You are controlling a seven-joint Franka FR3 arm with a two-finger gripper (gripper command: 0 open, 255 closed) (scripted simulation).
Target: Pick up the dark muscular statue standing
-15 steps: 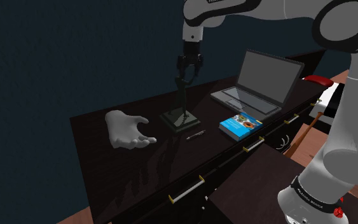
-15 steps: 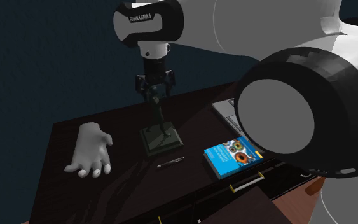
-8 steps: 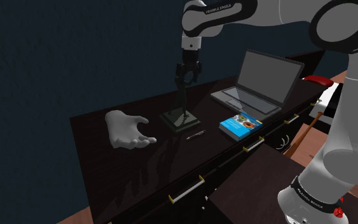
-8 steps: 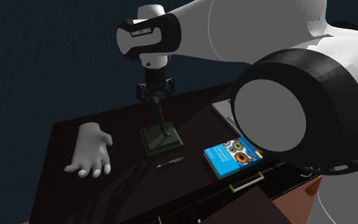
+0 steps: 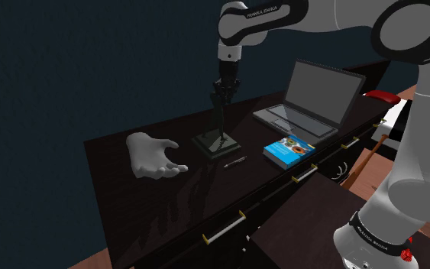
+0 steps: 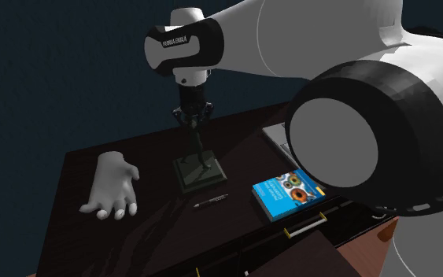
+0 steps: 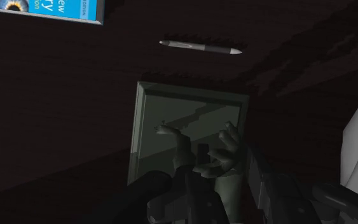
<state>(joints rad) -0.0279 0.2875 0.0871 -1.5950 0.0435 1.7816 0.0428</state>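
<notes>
- We are watching the gripper (image 5: 221, 96) hanging straight down over the dark statue (image 5: 218, 131), which is standing upright near the middle of the worktop (image 5: 167, 210).
- The jaws are sitting narrow, closing in on the figure's upper body. In the wrist view the two black fingers are pressing in from either side of the torso, though it is dim there, so we are only judging that contact is made.
- So the approach and the descent are looking done, and the grasp is looking as good as taken.
- The lift is what is left: the square base is resting flat on the worktop, not yet raised.
- Around it, the white hand model (image 5: 153, 156) is lying off towards the shoulder view's left, the pen (image 5: 235, 162) is lying just beside the base, and the book (image 5: 289, 150) and laptop (image 5: 309, 101) are sitting well apart to the right.
- We are expecting a straight pull upward to clear all of them.
</notes>
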